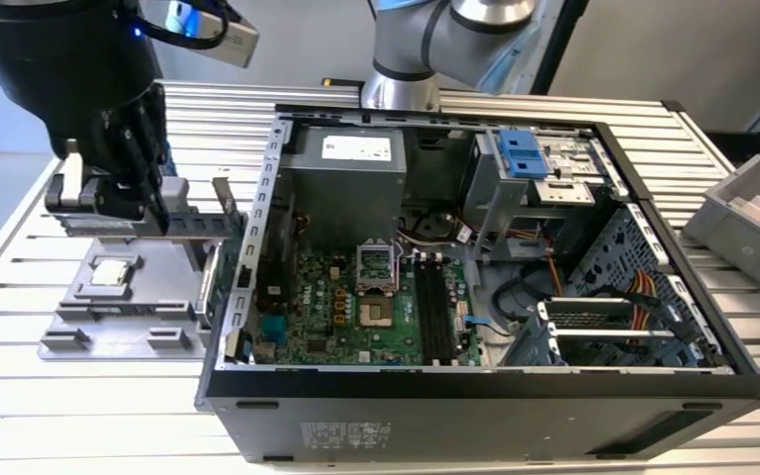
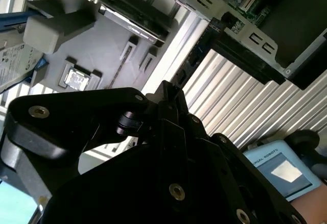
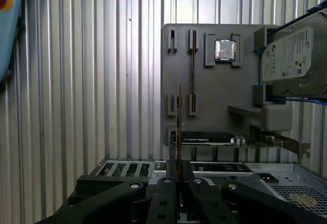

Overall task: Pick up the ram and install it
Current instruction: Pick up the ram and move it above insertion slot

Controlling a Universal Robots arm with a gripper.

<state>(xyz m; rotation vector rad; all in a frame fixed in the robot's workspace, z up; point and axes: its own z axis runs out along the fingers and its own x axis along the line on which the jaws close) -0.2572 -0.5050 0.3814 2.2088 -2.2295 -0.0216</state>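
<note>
Grey fixture tray (image 3: 214,81) lies beneath the ram (image 3: 179,127), clamped edge-on in the end effector (image 3: 179,177), near the computer case rim (image 1: 270,178)

**Ribbed Metal on Every Side**

Beyond the fingers (image 3: 169,180) it's silver slatted table (image 3: 76,81), ridge after ridge, unevenly lit! Well away from them, at the exterior view's right, sits a grey bin (image 1: 750,213), with a plain pale wall (image 1: 657,49) behind.

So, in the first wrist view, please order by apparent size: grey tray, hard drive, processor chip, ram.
1. grey tray
2. hard drive, cut off by the picture's edge
3. processor chip
Unranked: ram, edge-on and nearer the camera, held in the gripper.
</note>
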